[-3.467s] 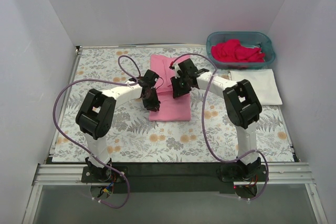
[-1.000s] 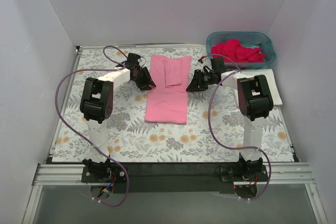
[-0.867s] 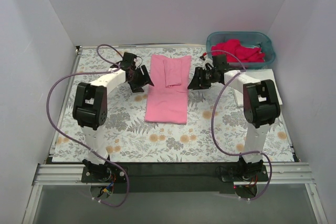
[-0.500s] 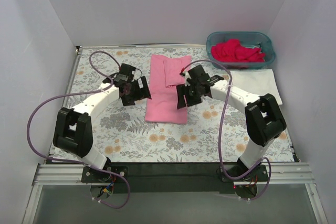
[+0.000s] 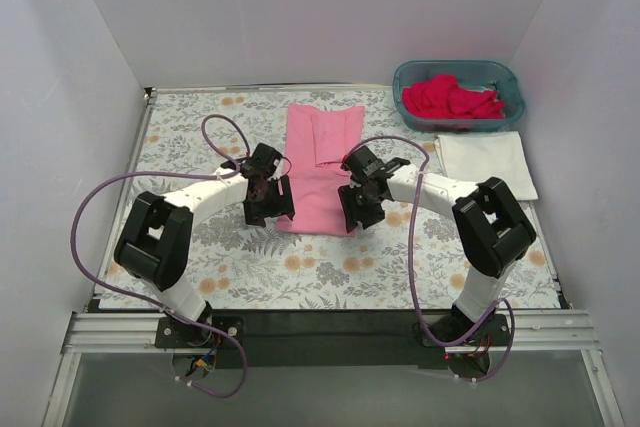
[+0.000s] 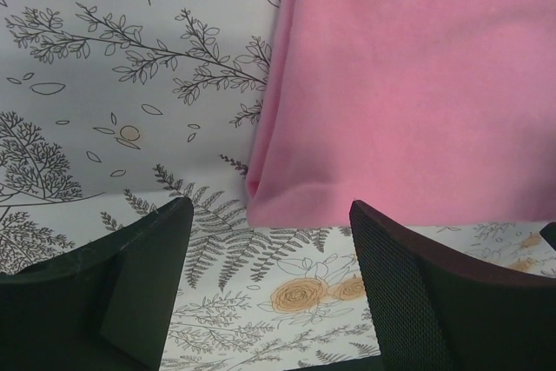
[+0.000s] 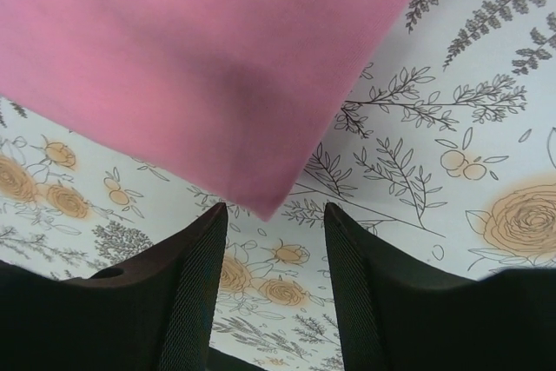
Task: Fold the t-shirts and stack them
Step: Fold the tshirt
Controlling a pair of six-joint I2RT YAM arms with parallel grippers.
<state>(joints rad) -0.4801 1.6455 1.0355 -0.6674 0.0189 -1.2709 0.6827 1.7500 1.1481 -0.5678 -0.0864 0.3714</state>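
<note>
Bright, even light from above; a soft shadow crosses the light pink t-shirt [image 7: 234, 76], slightly blurred at my right wrist.

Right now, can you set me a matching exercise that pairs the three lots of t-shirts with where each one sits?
Things:
1. light pink t-shirt
2. white t-shirt
3. deep pink-red t-shirts

Places:
A. heaped in the teal basket
B. folded flat beside that basket, on its near side
C. laid out lengthwise in the middle of the floral cloth

Pairs: 1-C; 2-B; 3-A
</note>
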